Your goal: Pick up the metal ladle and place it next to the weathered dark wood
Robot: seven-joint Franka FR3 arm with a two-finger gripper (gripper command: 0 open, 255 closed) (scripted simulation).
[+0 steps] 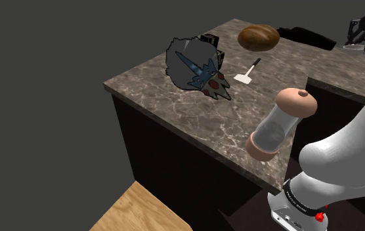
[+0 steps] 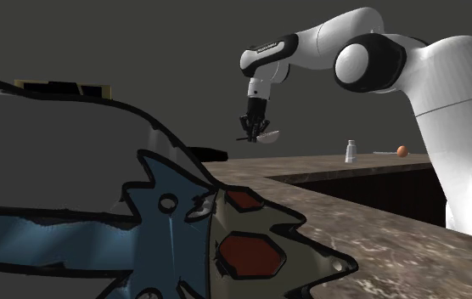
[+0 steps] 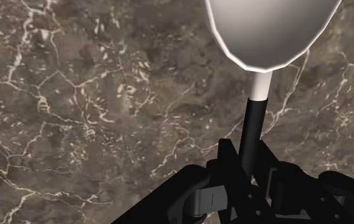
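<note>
Counter [image 1: 174, 98] from above, low across, close

Arm [image 2: 451, 93] above marble counter [image 2: 387, 234]; gripper [image 2: 252, 131] clasps ladle [image 2: 266, 138] in mid-air. Foreground: dark blue spiked object [image 2: 171, 242]. Background: shaker [image 2: 351, 151].

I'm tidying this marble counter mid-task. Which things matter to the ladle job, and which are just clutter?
Job: grey-bowled black-handled ladle, clasped in the tool; long dark wood piece.
Clutter: white spatula; pink-capped clear grinder; grey spiky-patterned ball.
</note>
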